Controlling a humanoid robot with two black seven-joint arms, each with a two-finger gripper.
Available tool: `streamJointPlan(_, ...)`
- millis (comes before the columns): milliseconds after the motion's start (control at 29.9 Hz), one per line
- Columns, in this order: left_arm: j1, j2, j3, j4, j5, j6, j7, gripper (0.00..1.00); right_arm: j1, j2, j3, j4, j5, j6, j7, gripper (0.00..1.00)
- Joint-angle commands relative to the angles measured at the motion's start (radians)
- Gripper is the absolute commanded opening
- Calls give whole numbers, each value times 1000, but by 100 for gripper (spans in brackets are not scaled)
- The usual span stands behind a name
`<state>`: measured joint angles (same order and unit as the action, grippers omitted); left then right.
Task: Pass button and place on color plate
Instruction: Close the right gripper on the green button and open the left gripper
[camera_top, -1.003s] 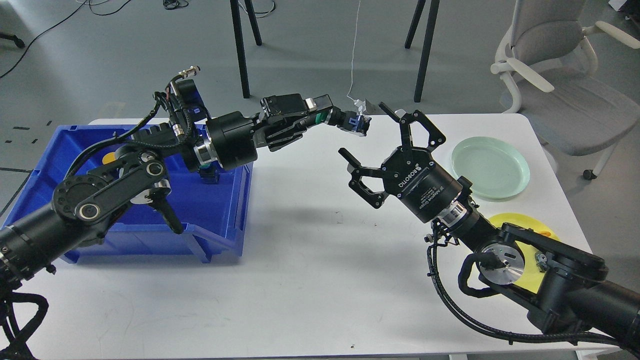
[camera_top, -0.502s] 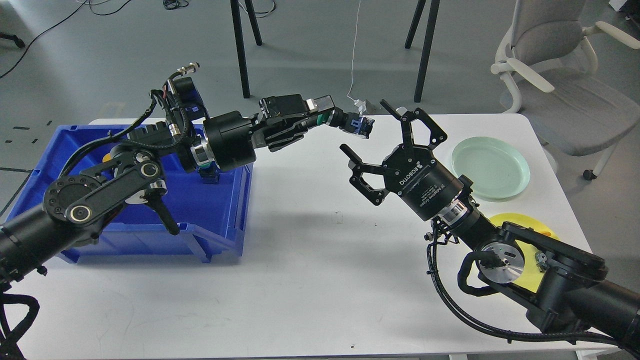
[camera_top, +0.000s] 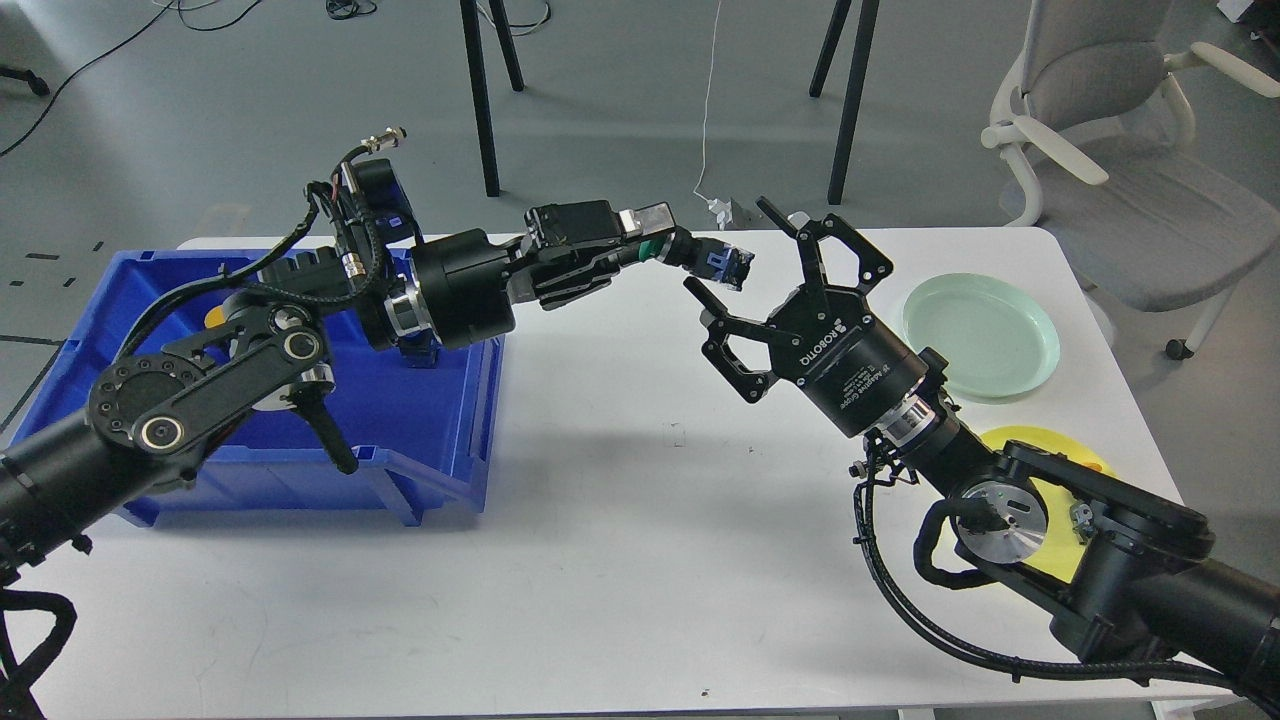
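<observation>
Above the white desk (camera_top: 620, 560) one button (camera_top: 722, 264) hangs in the air, a small boxy part with a blue base, a black barrel and a green collar, its long axis near level and its blue end turned right. The left gripper (camera_top: 668, 248) has its fingers clenched on it. The right gripper (camera_top: 740, 255) has fingers spread wide, just beside the blue end. Two round plates, pale green (camera_top: 981, 336) and yellow (camera_top: 1045, 440), lie at right. One blue plastic bin (camera_top: 440, 430) stands left.
</observation>
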<state>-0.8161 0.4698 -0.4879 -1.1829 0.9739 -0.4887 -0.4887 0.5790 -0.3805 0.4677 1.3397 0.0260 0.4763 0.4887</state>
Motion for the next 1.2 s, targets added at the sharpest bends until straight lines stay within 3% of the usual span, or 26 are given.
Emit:
streamJointPlan(0,0,3,0,-1,0,0,0,18,-5,0,-1,-1,0,-1,0,81)
streamJointPlan(401,0,3,2,-4,28,0,0,18,-4,3,-8,-1,-1,-1,0,69)
streamJointPlan(1171,2,6,2,3,28,0,0,18,-8,3,-20,7,-14,2,0,61)
